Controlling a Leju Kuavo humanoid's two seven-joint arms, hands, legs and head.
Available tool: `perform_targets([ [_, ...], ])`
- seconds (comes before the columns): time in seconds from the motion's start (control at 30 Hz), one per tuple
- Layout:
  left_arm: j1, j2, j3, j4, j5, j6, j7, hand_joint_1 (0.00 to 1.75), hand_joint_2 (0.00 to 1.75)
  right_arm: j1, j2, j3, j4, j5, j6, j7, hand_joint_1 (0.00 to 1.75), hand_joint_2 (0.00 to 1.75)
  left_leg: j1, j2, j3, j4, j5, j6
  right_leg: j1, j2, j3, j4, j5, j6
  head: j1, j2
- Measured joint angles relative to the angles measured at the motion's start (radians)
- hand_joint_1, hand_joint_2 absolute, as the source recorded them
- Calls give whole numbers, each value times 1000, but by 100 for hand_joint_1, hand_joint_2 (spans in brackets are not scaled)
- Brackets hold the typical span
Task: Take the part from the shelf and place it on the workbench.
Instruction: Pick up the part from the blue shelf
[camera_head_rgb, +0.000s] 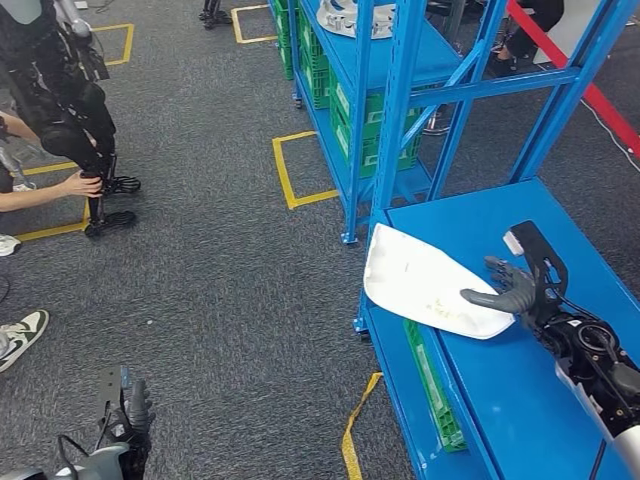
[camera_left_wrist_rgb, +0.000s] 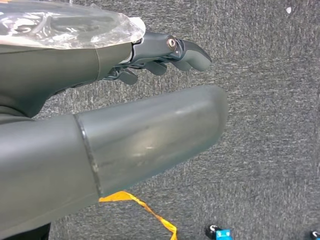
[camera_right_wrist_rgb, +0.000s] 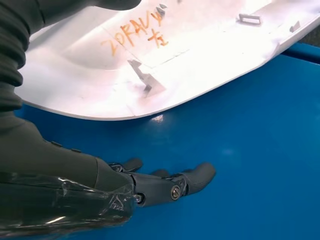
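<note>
- One white moulded part (camera_head_rgb: 423, 285) lies on the blue shelf top (camera_head_rgb: 528, 400), overhanging its corner.
- Right hand (camera_head_rgb: 507, 288): fingers spread, thumb over the part's edge, nothing gripped; pinch before lifting.
- Left hand (camera_head_rgb: 130, 425) hangs empty, fingers extended.

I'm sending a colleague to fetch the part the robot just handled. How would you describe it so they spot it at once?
Go to the blue shelf top beside the blue shelving rack. At its far left corner lies a flat white curved plastic panel, overhanging the edge, with the robot's right hand at its side. It is the sole white item there, with orange handwriting on it.
</note>
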Motion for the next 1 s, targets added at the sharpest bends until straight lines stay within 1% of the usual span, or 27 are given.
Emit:
perform_targets([
  [0.53,0,0,0,0,4,0,0,0,0,-7,13,6,4,2,15,26,0,175,0,0,1,0,0,0,0,0,1,0,0,0,0,0],
  [1.0,0,1,0,0,10,8,-1,0,0,-17,13,36,4,-48,18,88,0,175,0,0,6,0,-2,-1,0,1,5,-1,-1,1,0,0],
])
